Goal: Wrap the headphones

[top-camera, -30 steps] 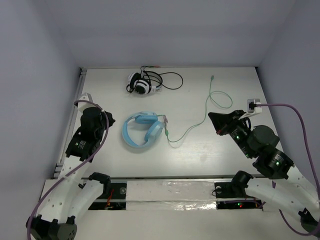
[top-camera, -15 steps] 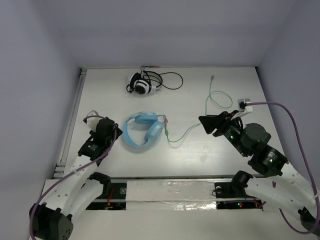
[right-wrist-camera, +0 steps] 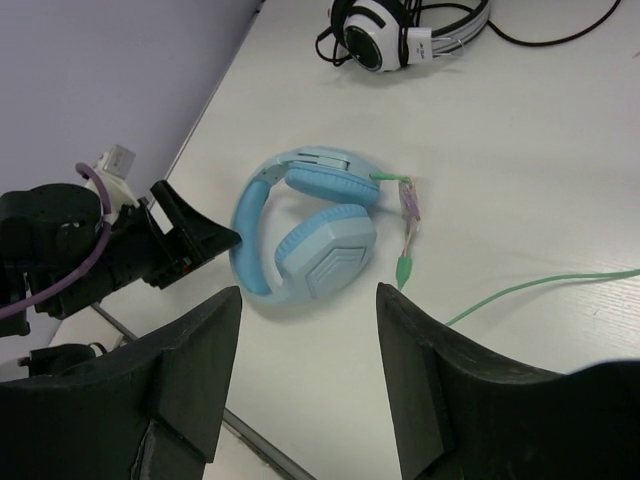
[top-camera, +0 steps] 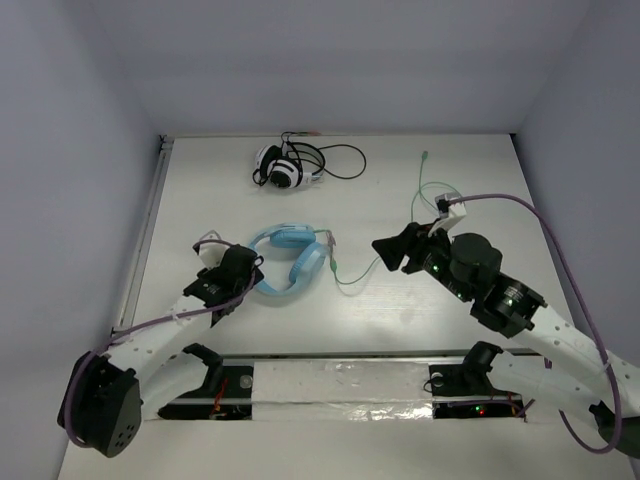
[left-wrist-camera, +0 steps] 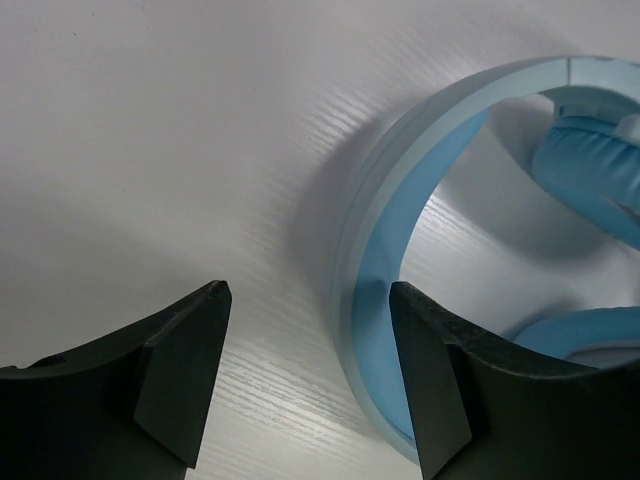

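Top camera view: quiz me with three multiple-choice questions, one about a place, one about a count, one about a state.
1. On the white table, where is the small black-and-white headphone set relative to the light blue over-ear headphones?
A) toward the far edge
B) toward the near edge
C) stacked on them

2. How many headphone sets lie on the table?
A) one
B) two
C) three

3. How is the left gripper?
A) shut on the blue headphones
B) shut, empty
C) open, empty

Answers:
1 A, it lies beyond the blue pair, near the back wall.
2 B, one blue set and one black-and-white set.
3 C, its jaws stand apart with the blue headband loose between them in the left wrist view.
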